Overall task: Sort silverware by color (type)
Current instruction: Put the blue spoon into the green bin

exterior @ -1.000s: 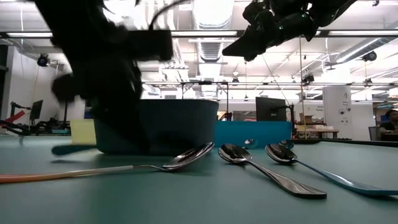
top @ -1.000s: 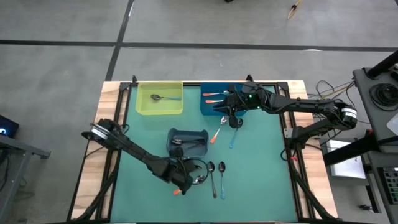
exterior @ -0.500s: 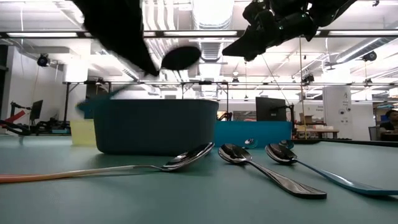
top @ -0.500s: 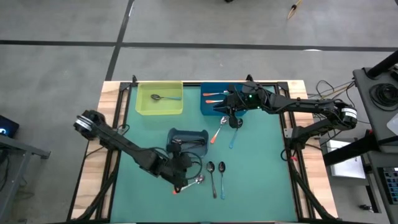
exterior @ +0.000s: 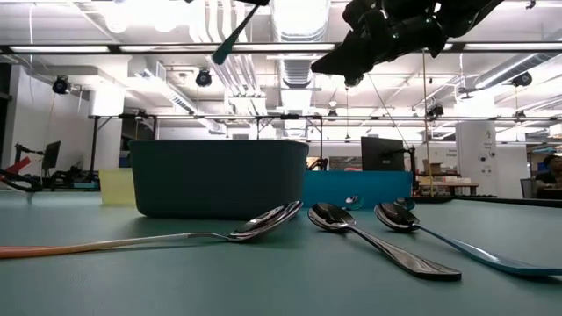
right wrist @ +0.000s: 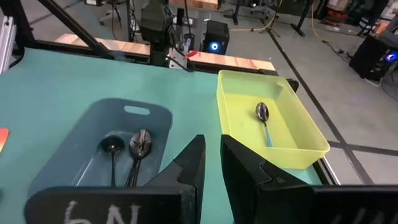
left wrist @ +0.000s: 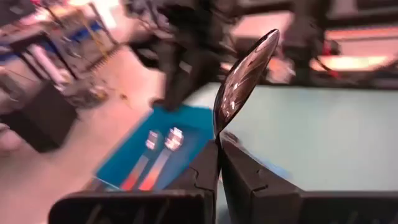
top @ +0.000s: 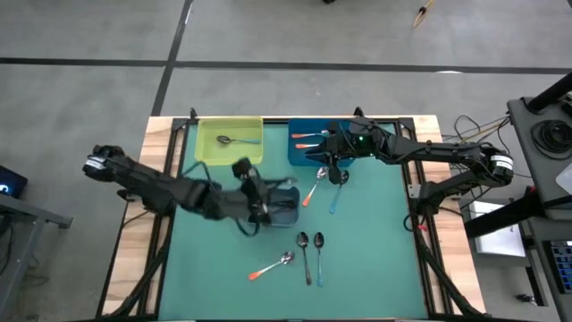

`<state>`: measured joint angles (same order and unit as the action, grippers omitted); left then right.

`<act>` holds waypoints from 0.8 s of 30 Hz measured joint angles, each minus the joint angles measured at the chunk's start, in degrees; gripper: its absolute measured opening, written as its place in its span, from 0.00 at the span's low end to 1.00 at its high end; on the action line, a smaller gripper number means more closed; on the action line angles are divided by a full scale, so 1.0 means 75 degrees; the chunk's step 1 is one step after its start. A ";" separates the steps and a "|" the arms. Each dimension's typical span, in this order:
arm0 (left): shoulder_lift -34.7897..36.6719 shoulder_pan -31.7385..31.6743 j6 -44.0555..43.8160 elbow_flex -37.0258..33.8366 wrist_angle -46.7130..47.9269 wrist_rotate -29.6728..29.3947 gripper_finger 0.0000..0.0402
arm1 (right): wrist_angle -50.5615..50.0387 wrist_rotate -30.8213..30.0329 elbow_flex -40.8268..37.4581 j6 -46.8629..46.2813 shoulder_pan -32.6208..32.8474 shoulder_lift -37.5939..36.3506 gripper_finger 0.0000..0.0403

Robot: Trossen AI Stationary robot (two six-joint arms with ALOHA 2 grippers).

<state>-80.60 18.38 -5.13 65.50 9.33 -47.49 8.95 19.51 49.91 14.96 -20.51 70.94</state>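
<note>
My left gripper (top: 255,201) hangs high above the left end of the grey bin (top: 284,193) and is shut on a light-blue-handled spoon (left wrist: 245,71). My right gripper (top: 332,170) waits at the near edge of the blue bin (top: 299,154), open by a narrow gap (right wrist: 211,155), with nothing between its fingers. An orange-handled spoon (top: 313,190) and a blue-handled one (top: 335,197) lie flat below it. Three more spoons lie on the mat near the near edge: orange-handled (top: 271,264), all dark (top: 305,250) and blue-handled (top: 318,250). My left gripper pinches the spoon between its two fingers at the neck just behind the bowl (left wrist: 219,132). The shiny bowl (left wrist: 249,62) sticks out past the fingertips. The spoon is lifted clear of the table, and its blue handle (exterior: 235,31) slants in the air above the grey bin.
The grey bin (right wrist: 81,149) holds two dark spoons (right wrist: 138,146). The yellow bin (top: 229,154) at the far left holds one blue-handled spoon (top: 225,139). The blue bin holds orange-handled spoons (top: 304,136). Bare mat lies at the near left and near right.
My left gripper has risen from the mat beside the near orange-handled spoon, carrying the blue-handled spoon with it, and moved toward the far edge to a place over the grey bin. The spoon went from table height to well above the bin's rim. The right arm kept still.
</note>
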 joint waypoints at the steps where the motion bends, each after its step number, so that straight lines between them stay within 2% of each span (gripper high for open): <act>1: 0.0038 -0.0187 0.0221 -0.0003 -0.0249 -0.0013 0.00 | 0.0032 0.0000 0.0000 0.0000 0.0004 0.0000 0.11; 8: 0.0116 -0.1396 0.1050 -0.0111 -0.2099 0.0145 0.00 | 0.0600 -0.0005 0.0000 -0.0298 0.0142 0.0015 0.11; 13: 0.0125 -0.1939 0.2149 -0.1177 -0.5075 0.1323 0.00 | 0.1648 -0.0182 -0.0182 -0.0546 0.0494 0.0232 0.11; 15: 0.0125 -0.2085 0.2400 -0.1671 -0.6088 0.1484 0.00 | 0.1853 -0.0873 -0.0241 -0.0644 0.0682 0.0334 0.11; 20: 0.0133 -0.2507 0.2824 -0.2731 -0.8287 0.1883 0.00 | 0.2686 -0.3393 -0.0277 -0.0262 0.1134 0.0784 0.11; 24: 0.0192 -0.3047 0.2843 -0.3508 -0.9792 0.2420 0.00 | 0.4449 -0.3780 -0.0291 -0.0041 0.1224 0.1449 0.11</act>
<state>-79.15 -4.48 16.19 39.19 -64.11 -29.34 42.32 -8.84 47.73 14.65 -11.33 81.80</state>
